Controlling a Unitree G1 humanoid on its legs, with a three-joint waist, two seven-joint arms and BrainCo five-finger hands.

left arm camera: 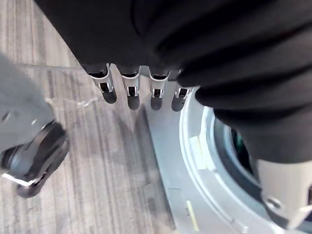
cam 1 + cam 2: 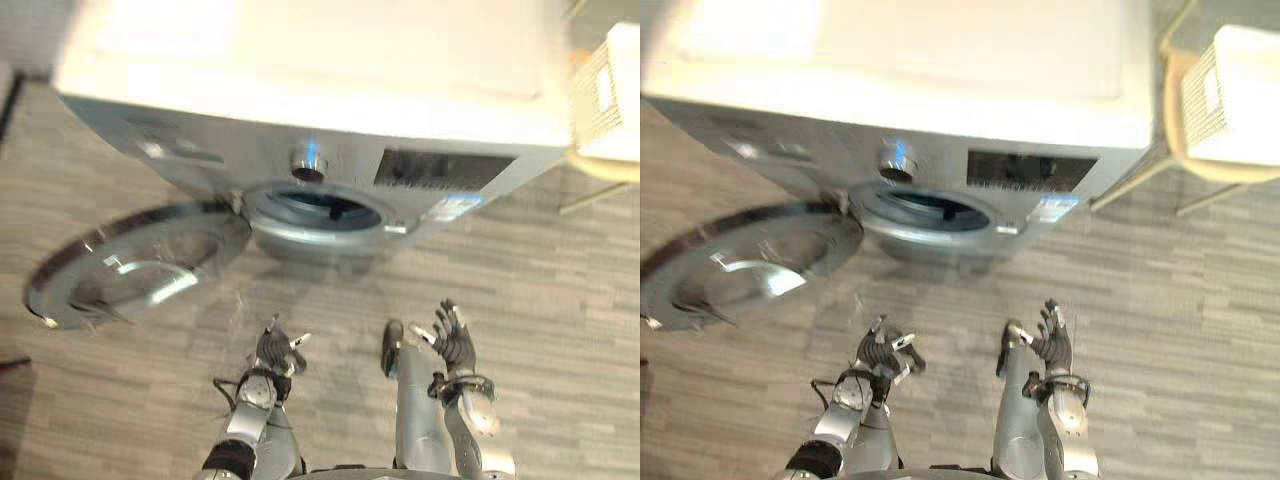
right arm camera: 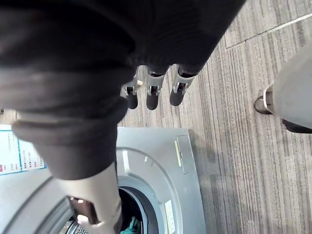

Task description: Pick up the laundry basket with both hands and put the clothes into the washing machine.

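Note:
The silver washing machine (image 2: pixel 300 110) stands ahead of me with its round door (image 2: pixel 140 262) swung wide to the left. Its drum mouth (image 2: pixel 325 210) is dark; something teal (image 3: pixel 127 225) lies inside in the right wrist view. The white laundry basket (image 2: pixel 1230 95) sits at the far right on a beige chair (image 2: pixel 1200 168). My left hand (image 2: pixel 275 352) and right hand (image 2: pixel 452 340) hang low in front of the machine, both open and empty, fingers relaxed. In the left wrist view the fingers (image 1: pixel 131 95) point out over the floor beside the drum's rim (image 1: pixel 204 161).
Grey wood-pattern floor (image 2: pixel 560 300) stretches between me and the machine. The open door takes up the floor on the left. The chair's legs (image 2: pixel 1130 185) stand close to the machine's right corner.

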